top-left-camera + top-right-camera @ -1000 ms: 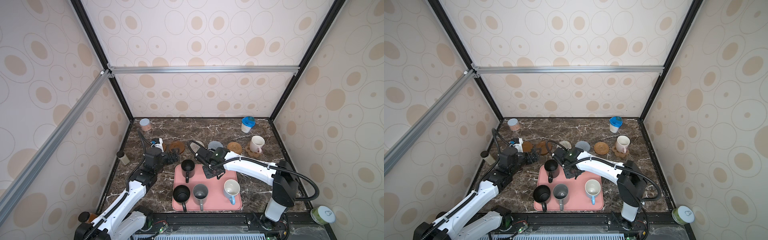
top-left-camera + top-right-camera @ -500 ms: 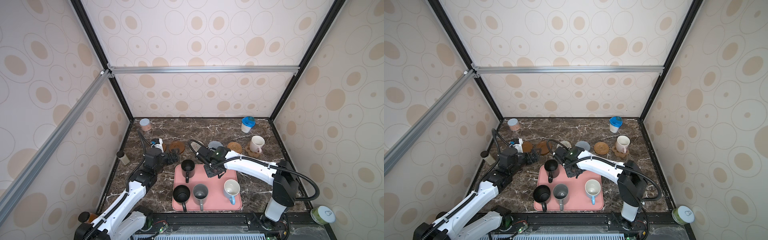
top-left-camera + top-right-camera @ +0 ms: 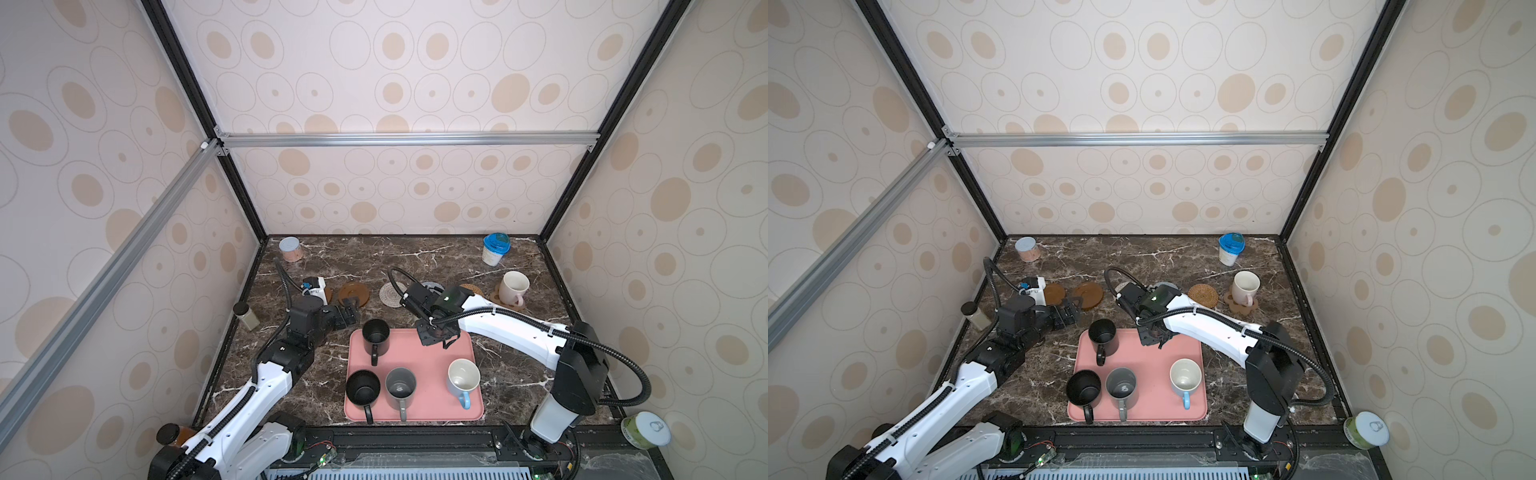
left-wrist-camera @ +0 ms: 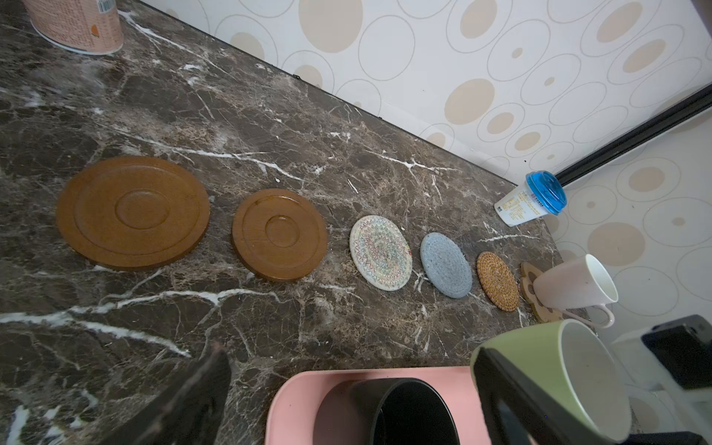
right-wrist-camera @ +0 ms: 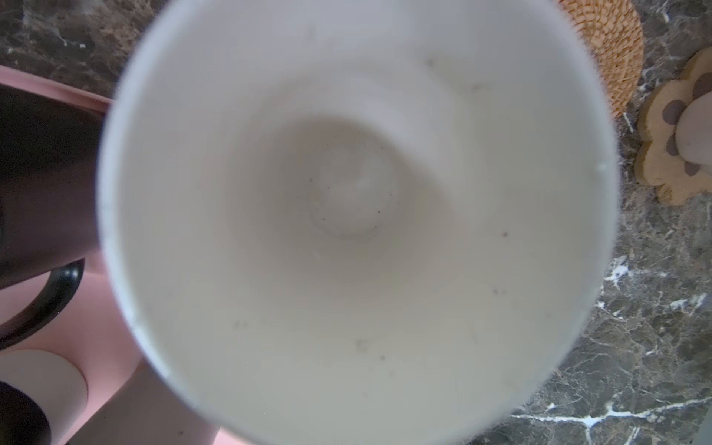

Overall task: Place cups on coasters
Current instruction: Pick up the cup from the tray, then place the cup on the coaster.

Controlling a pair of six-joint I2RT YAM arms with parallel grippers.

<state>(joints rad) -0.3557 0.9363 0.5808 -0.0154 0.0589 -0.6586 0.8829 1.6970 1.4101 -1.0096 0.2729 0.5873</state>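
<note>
Shows right gripper (image 3: 436, 334) clamped on light green mug (image 4: 539, 358) at pink tray's (image 3: 415, 357) far edge; left gripper (image 3: 347, 314) spread wide nearby.

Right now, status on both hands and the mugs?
Left hand open, by wooden disc. Right hand shut on light green mug, tray far edge. White-pink mug on paw coaster. Other coasters bare, nothing blocking.

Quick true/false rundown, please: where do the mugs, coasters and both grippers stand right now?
1. The white mug stands on the paw-shaped coaster. True.
2. The grey mug sits on a coaster. False: it stands on the pink tray.
3. The right gripper is shut on the green mug. True.
4. The left gripper holds a mug. False: its fingers are open and empty.
5. The rattan coaster carries a mug. False: it is bare.
</note>
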